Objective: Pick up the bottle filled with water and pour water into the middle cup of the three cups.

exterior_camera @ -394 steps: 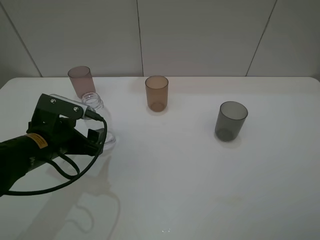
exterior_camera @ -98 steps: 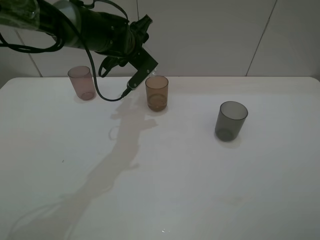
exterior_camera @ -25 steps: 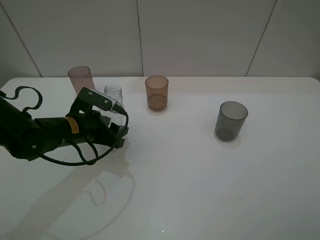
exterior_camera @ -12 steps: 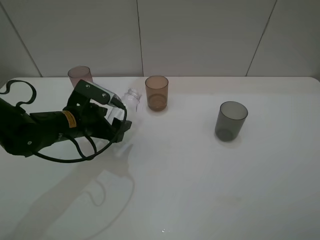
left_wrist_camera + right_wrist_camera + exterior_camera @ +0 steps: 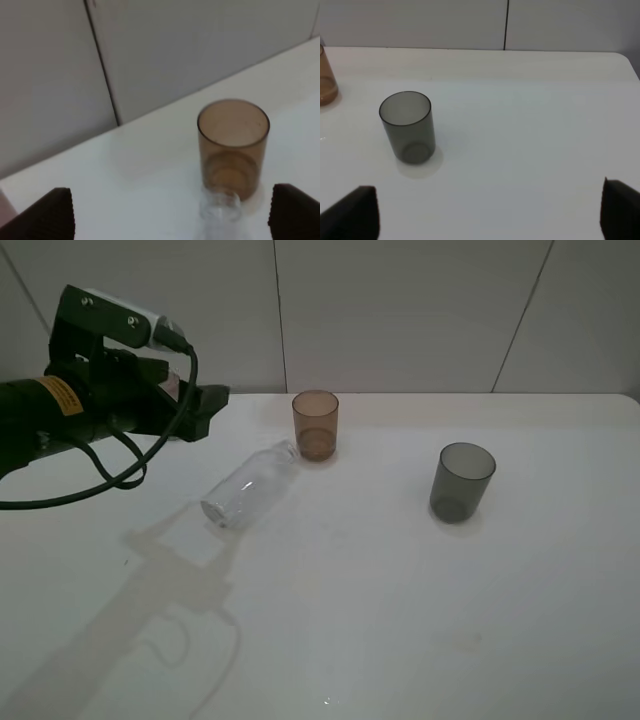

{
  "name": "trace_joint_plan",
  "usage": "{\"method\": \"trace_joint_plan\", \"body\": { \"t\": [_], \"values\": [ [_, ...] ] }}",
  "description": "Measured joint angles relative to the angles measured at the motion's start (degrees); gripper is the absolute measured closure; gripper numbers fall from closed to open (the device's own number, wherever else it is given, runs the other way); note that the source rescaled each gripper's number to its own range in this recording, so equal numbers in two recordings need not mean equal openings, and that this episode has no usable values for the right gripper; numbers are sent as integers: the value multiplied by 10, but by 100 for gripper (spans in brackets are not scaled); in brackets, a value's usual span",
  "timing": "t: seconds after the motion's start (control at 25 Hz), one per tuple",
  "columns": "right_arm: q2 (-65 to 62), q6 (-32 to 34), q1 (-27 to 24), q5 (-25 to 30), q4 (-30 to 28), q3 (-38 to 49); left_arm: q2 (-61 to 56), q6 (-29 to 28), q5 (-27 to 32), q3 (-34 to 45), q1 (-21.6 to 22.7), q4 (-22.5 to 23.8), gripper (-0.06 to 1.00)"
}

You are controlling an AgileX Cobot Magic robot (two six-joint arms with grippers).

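The clear bottle (image 5: 248, 485) lies on its side on the white table, its open neck (image 5: 220, 207) pointing at the amber middle cup (image 5: 315, 425), close to the cup's base. My left gripper (image 5: 205, 408) is open and empty, raised above and to the left of the bottle. In the left wrist view the amber cup (image 5: 233, 145) stands upright between the spread fingertips (image 5: 47, 215). The dark grey cup (image 5: 462, 481) stands to the right. The pink cup is mostly hidden behind my left arm. My right gripper (image 5: 485, 215) is open, out of the exterior view, with the grey cup (image 5: 407, 127) ahead of it.
The white table (image 5: 400, 600) ends at a tiled wall (image 5: 400, 310) behind the cups. My left arm and its cable (image 5: 90, 400) hang over the table's back left corner. The table's right edge (image 5: 632, 65) shows in the right wrist view.
My left gripper has let go of the bottle and risen up and back to the left. The bottle, tilted in the jaws before, now lies flat on the table.
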Motion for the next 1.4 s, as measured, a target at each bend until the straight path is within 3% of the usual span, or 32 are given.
{"method": "trace_joint_plan", "body": {
  "t": [0.24,0.52,0.68,0.88,1.12,1.4],
  "values": [
    [0,0,0,0,-3,0,-93,-19,70,0,30,0,-6],
    [0,0,0,0,-3,0,-217,-46,246,-1,84,-3,-6],
    [0,0,0,0,-3,0,-303,-52,377,-2,127,-5,-6],
    [0,0,0,0,-3,0,-418,-62,584,-43,180,-5,-6],
    [0,0,0,0,-3,0,-565,-62,777,-101,184,-25,-6],
    [0,0,0,0,-3,0,-703,-62,969,-103,184,-66,-6]
  ]
}}
